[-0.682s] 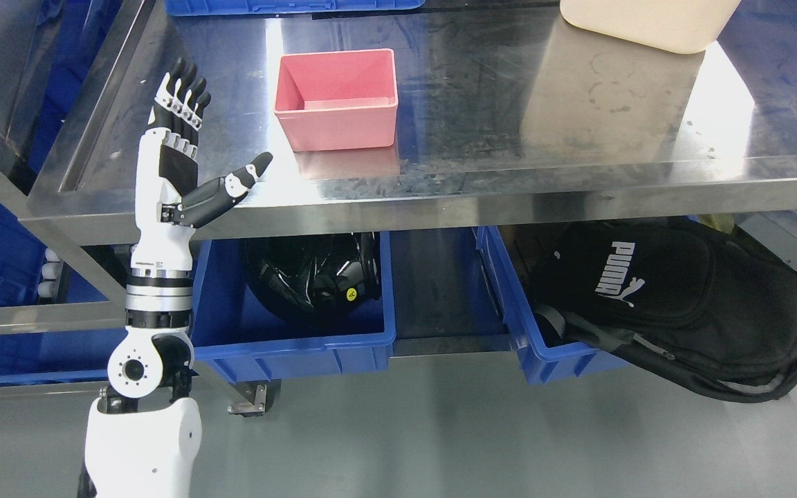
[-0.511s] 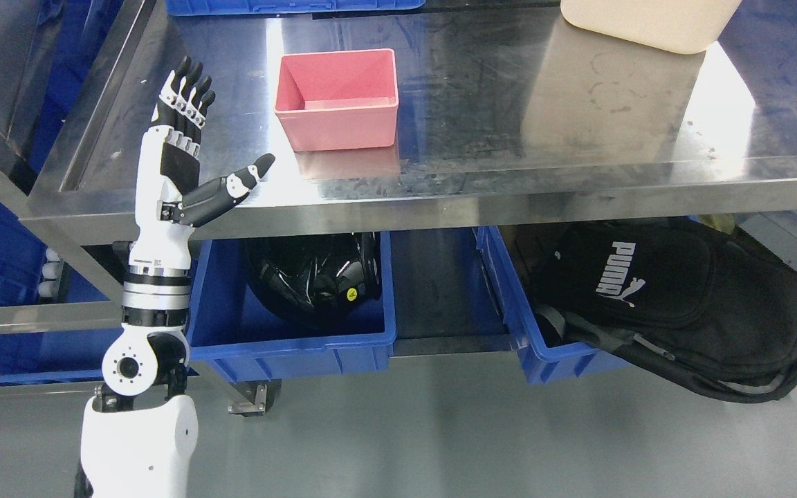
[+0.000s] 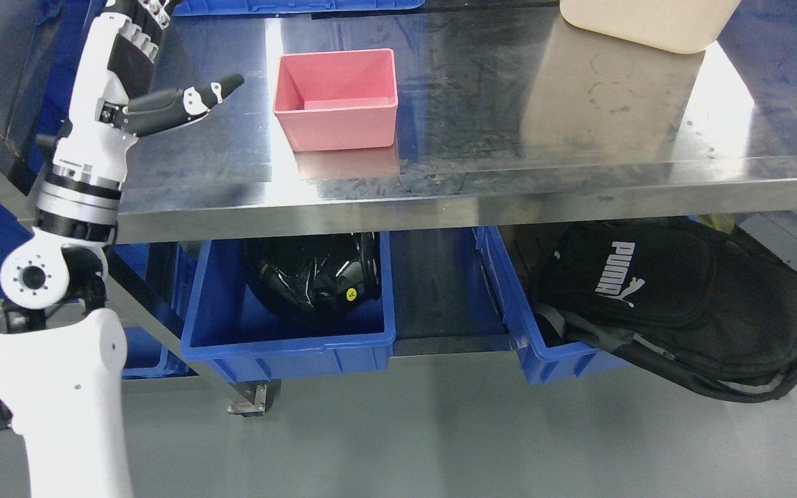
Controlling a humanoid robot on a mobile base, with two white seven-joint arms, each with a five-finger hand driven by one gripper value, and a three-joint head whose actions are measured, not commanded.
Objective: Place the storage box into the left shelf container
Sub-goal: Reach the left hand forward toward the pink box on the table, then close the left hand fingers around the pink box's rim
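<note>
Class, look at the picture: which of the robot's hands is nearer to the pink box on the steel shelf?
Left. The left hand is beside the pink box, apart from it; the right hand is out of view.

One head camera, looking steeply down and forward at a steel shelf unit.

The single view sits above and in front of the steel shelf [image 3: 481,124], close enough that its top surface fills the upper half of the picture and runs off the top and right edges. Below the shelf's front lip the camera sees into the lower level, where a blue bin [image 3: 288,346] and a black bag [image 3: 682,304] face it, and under those a strip of grey floor [image 3: 440,436]. The left arm [image 3: 59,387] enters at the lower left corner, large and near the lens. There is no second view to share anything with.
</note>
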